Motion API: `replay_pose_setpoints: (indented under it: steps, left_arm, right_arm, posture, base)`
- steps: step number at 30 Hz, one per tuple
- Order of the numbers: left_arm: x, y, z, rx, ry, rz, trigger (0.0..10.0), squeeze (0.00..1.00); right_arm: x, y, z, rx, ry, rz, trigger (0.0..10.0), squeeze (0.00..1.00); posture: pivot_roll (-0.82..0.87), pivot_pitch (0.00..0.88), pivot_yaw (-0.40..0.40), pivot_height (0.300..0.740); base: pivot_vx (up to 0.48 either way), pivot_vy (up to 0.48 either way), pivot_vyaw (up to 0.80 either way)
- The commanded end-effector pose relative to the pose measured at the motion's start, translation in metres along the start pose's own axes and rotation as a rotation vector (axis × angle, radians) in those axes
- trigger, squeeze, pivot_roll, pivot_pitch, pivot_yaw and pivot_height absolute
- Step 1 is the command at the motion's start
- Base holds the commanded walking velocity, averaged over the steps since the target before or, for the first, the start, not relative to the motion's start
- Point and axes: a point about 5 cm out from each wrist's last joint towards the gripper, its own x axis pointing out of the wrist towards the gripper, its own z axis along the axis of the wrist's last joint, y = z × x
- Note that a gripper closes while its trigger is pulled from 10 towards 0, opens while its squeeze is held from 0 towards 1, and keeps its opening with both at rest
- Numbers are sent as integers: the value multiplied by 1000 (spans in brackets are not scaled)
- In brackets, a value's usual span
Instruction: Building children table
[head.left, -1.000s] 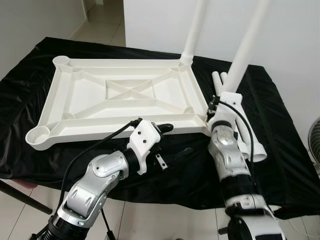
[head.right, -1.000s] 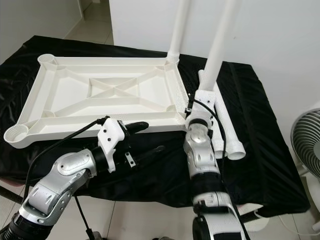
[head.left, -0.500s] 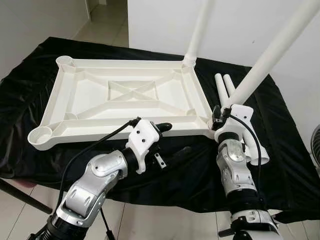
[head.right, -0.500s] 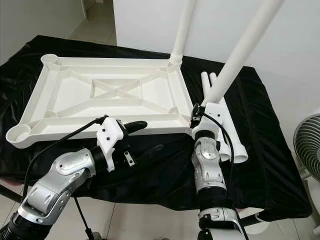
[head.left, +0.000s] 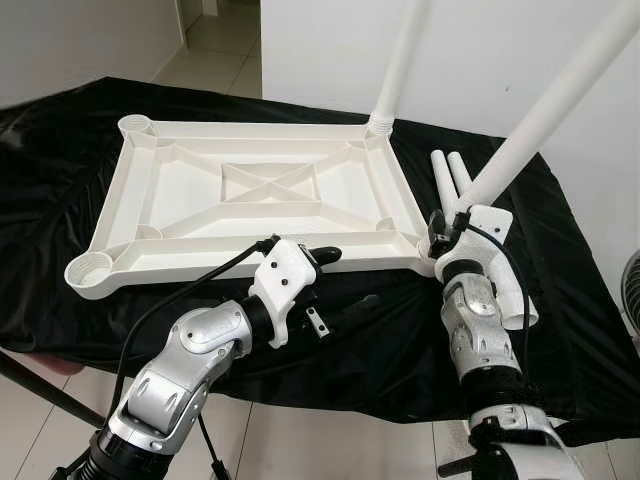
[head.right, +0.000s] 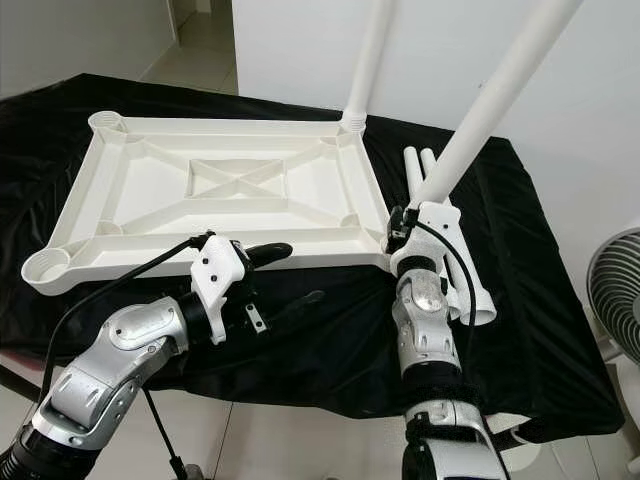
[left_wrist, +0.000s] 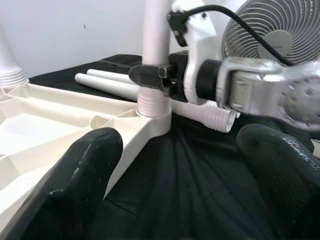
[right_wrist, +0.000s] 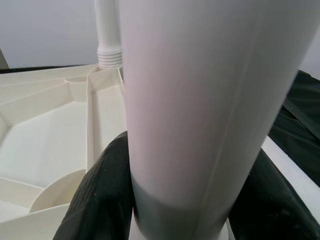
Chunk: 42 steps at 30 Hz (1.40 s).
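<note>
A white plastic tabletop (head.left: 112, 200) lies upside down on a black-draped table. One white leg (head.left: 400, 60) stands upright in its far right corner socket. A second leg (head.left: 545, 110) leans to the right, its threaded end in the near right corner socket (left_wrist: 152, 117). My right gripper (head.left: 440, 222) is shut on this leg just above the socket, and its black fingers (right_wrist: 100, 190) press both sides of the tube. My left gripper (head.left: 345, 283) hovers open at the tabletop's near edge, left of that socket, holding nothing.
Two loose white legs (head.left: 447, 178) lie side by side on the black cloth (head.left: 560, 220) right of the tabletop. A fan (head.right: 615, 300) stands on the floor beyond the table's right end. White walls rise behind the table.
The leg in my right gripper has tipped further to the right, and the right wrist has shifted right with it. The left gripper has stayed open in the same place. The camera has shifted slightly.
</note>
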Motion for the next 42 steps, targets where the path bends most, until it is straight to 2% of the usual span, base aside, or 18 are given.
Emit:
replay_pose_setpoints:
  steps: [1, 7, 16, 24, 27, 28, 31, 33, 34, 35, 38, 42]
  left_arm:
    - [1, 0, 0, -1, 4, -24, 10000, 0]
    - [2, 0, 0, 0, 3, -26, 10000, 0]
    - [1, 0, 0, -1, 3, -21, 10000, 0]
    - [1, 1, 0, 0, 2, -20, 10000, 0]
    - [1, 0, 0, 0, 2, -21, 10000, 0]
    - [1, 0, 0, 0, 2, -23, 10000, 0]
    - [1, 0, 0, 0, 1, -24, 10000, 0]
    - [2, -1, 0, 0, -2, -26, 10000, 0]
    - [2, -1, 0, 0, -2, -26, 10000, 0]
    - [3, -2, 0, -1, -2, -29, 10000, 0]
    - [3, -3, -1, -1, -3, -30, 10000, 0]
    - [4, -3, -1, -2, -4, -31, 10000, 0]
  right_arm:
    - [-16, -20, -57, 33, 313, -83, 10000, 0]
    - [-2, -22, -49, 21, 356, -60, 10000, 0]
    - [-4, -24, -56, 38, 401, -62, 10000, 0]
    - [-7, -21, -57, 28, 376, -75, 10000, 0]
    - [-8, -19, -56, 44, 353, -131, 10000, 0]
    - [-11, -15, -55, 42, 315, -202, 10000, 0]
    - [-13, -8, -54, 47, 288, -253, 10000, 0]
    - [-16, 5, -51, 71, 248, -341, 10000, 0]
    - [-16, 5, -51, 71, 248, -341, 10000, 0]
    - [-16, 18, -47, 86, 228, -348, 10000, 0]
    - [-15, 26, -45, 93, 220, -319, 10000, 0]
    - [-13, 25, -43, 89, 208, -300, 10000, 0]
  posture:
    - [141, 126, -11, 740]
    - [141, 124, -12, 740]
    - [142, 126, -15, 740]
    - [142, 122, -16, 740]
    - [142, 120, -17, 740]
    - [142, 110, -21, 740]
    - [141, 108, -22, 740]
    - [144, 104, -25, 740]
    - [144, 104, -25, 740]
    - [148, 96, -31, 740]
    - [147, 93, -32, 740]
    - [145, 89, -35, 740]
  base:
    - [0, 0, 0]
    - [0, 0, 0]
    - [0, 0, 0]
    - [0, 0, 0]
    - [0, 0, 0]
    - [0, 0, 0]
    - [0, 0, 0]
    - [0, 0, 0]
    - [0, 0, 0]
    - [0, 0, 0]
    - [0, 0, 0]
    - [0, 0, 0]
